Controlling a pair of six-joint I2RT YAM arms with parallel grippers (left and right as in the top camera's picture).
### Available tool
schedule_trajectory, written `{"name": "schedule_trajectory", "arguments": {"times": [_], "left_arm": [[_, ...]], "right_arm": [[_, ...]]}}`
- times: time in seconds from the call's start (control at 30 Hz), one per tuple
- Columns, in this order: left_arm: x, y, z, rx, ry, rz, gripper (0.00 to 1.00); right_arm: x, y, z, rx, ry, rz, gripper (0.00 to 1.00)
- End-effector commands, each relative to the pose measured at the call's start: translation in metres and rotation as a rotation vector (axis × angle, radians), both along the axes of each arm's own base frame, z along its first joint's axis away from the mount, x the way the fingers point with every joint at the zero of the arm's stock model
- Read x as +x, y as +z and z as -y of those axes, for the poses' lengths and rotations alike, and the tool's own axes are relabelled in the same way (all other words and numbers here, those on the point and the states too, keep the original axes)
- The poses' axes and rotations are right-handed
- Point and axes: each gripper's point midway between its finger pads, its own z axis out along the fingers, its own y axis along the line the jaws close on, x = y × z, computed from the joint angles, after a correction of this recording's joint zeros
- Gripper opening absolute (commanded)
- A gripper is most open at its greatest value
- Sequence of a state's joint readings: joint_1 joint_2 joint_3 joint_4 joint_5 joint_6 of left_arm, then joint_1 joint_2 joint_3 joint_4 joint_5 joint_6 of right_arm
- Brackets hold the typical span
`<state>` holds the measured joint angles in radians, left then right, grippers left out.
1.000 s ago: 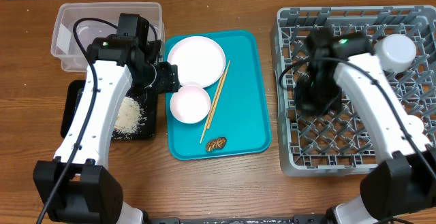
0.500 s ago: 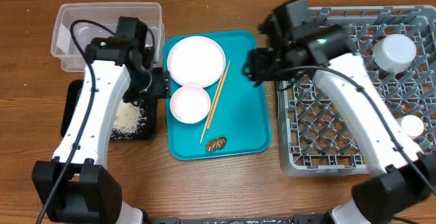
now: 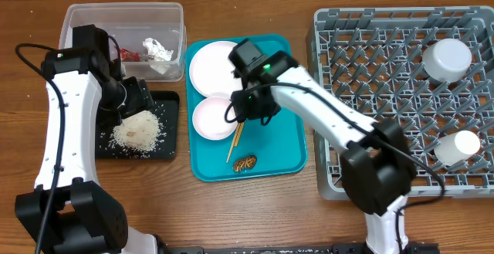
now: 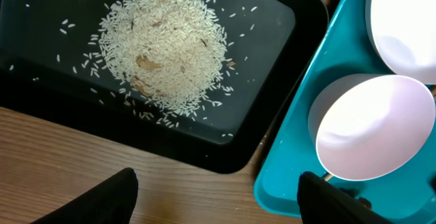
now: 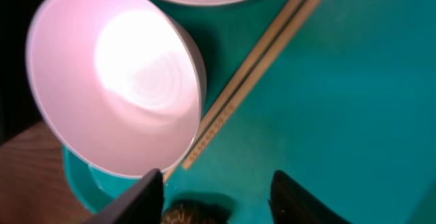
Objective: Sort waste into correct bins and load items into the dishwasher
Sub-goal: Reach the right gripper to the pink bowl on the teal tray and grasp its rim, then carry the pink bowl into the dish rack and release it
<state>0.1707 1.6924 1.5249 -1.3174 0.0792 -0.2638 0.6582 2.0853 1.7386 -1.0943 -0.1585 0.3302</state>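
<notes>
Over the teal tray [image 3: 287, 134] the right claw [image 5: 218, 200] is hovering, fingers half open and gripping nothing; only their tips are showing at the wrist frame's bottom edge. The pink bowl [image 5: 112, 81] and chopsticks [image 5: 262, 64] are lying side by side on the tray beneath it. Overhead, the arm is covering part of the plate [image 3: 207, 67] and the chopsticks' upper end. A brown scrap [image 3: 245, 163] is sitting near the tray's front edge, cut off in the wrist view. The left claw [image 4: 214, 200] is hanging wide and empty over the black tray [image 4: 272, 20] of rice [image 4: 163, 47], fingertips barely showing.
</notes>
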Motion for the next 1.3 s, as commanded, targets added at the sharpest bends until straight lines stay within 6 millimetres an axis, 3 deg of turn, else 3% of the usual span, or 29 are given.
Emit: {"name": "schedule_trajectory", "arguments": {"times": [0.0, 0.1, 0.33, 0.73, 0.87, 0.97, 1.1, 1.2, 1.27], "left_arm": [[0.002, 0.015, 0.003, -0.012, 0.018, 0.049, 0.77], [0.002, 0.015, 0.003, -0.012, 0.018, 0.049, 0.77], [0.003, 0.015, 0.003, -0.012, 0.018, 0.052, 0.78], [0.004, 0.015, 0.003, -0.012, 0.017, 0.057, 0.78], [0.004, 0.015, 0.003, -0.012, 0.018, 0.056, 0.78], [0.004, 0.015, 0.003, -0.012, 0.018, 0.055, 0.78], [0.004, 0.015, 0.003, -0.012, 0.018, 0.056, 0.78], [0.004, 0.015, 0.003, -0.012, 0.018, 0.056, 0.78], [0.004, 0.015, 0.003, -0.012, 0.017, 0.056, 0.78]], "right_arm": [[0.000, -0.021, -0.009, -0.034, -0.015, -0.012, 0.46], [0.000, -0.031, -0.012, -0.040, -0.015, -0.019, 0.38], [0.005, -0.032, -0.015, -0.027, -0.020, -0.004, 0.23], [0.004, -0.041, -0.015, -0.022, -0.088, -0.019, 0.17], [0.003, -0.043, -0.014, -0.025, -0.091, -0.023, 0.04], [0.005, -0.041, -0.015, -0.019, -0.091, -0.016, 0.04], [0.012, -0.025, -0.017, -0.007, -0.095, 0.000, 0.04], [0.029, 0.005, -0.010, -0.002, -0.124, 0.055, 0.04], [0.048, 0.036, 0.008, -0.030, -0.169, 0.132, 0.04]]}}
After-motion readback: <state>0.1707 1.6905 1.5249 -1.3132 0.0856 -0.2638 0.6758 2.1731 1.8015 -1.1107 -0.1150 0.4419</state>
